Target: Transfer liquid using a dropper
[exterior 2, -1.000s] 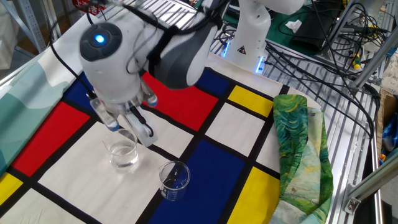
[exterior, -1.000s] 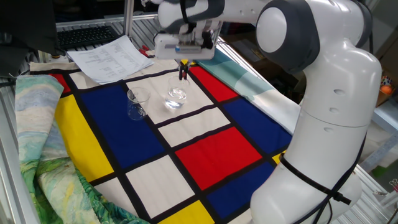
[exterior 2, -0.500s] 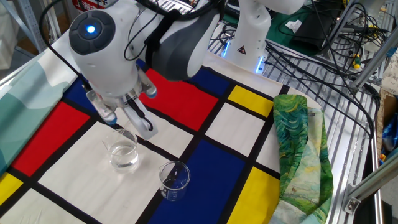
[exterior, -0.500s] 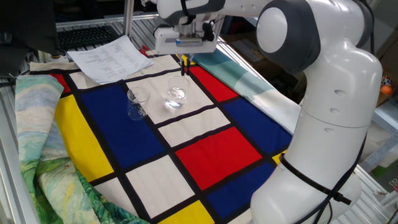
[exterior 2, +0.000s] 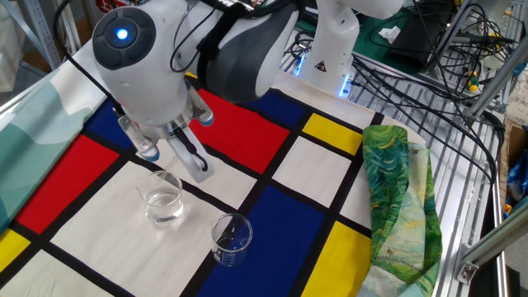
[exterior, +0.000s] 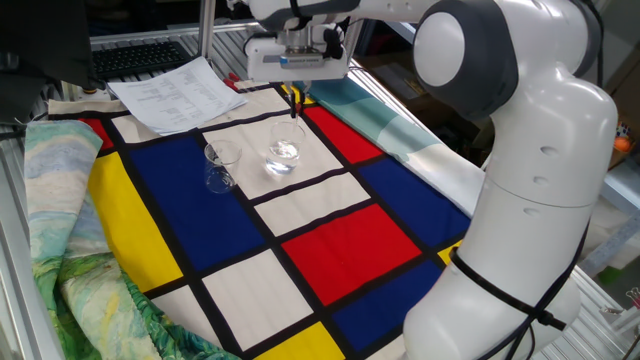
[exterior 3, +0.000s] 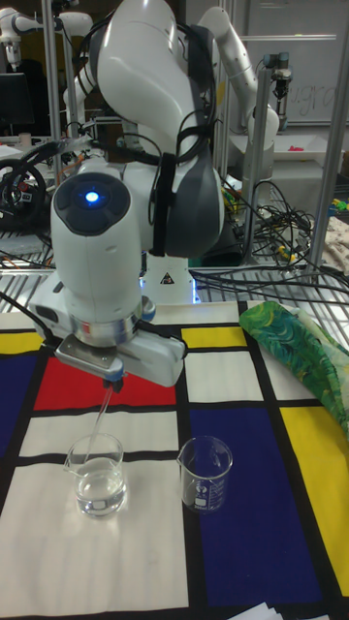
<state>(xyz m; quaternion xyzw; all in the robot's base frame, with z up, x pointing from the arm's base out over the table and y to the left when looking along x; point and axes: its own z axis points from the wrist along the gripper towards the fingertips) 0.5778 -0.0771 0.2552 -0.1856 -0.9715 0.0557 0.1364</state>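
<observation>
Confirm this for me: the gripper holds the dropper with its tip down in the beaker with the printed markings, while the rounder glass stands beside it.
Not quite. The tall fixed view shows the dropper, held by the gripper, slanting down into the rounder glass, not into the beaker with the printed markings. The beaker is the one standing beside, with nothing in it that I can make out.

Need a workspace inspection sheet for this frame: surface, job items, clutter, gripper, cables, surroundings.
Surface: colour-block cloth covering the table.
Job's things: dropper tip inside the round glass, which holds liquid; beaker stands apart beside it.
Clutter: papers; green patterned fabric at the edge.
Gripper: gripper shut on dropper, above the glass.
Cables: bundle behind the table.
Surroundings: metal framing, second arm behind.
</observation>
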